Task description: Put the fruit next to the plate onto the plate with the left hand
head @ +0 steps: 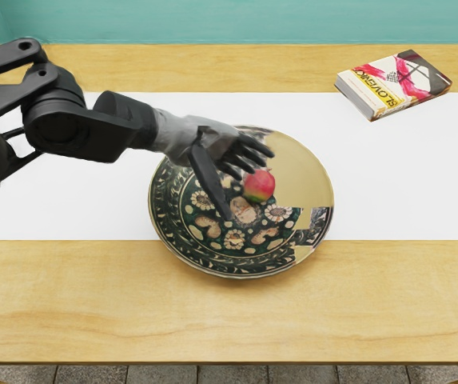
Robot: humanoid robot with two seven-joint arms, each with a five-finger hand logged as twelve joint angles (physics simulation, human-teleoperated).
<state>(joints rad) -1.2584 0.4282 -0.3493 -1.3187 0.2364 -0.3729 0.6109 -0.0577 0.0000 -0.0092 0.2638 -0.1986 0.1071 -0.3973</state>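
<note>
A small red and green fruit [259, 186] lies inside the dark patterned plate [177, 222], near its middle. My left hand [230, 156] hovers over the plate's left half, its arm coming in from the left edge. The fingers [252, 150] are spread and the thumb points down toward the plate. The fingertips end just above and left of the fruit, with a small gap showing between them and it. Nothing is in the hand.
A book [392, 82] with a red and white cover lies at the back right on the wooden table [229, 304]. A white strip [404, 176] runs across the table under the plate.
</note>
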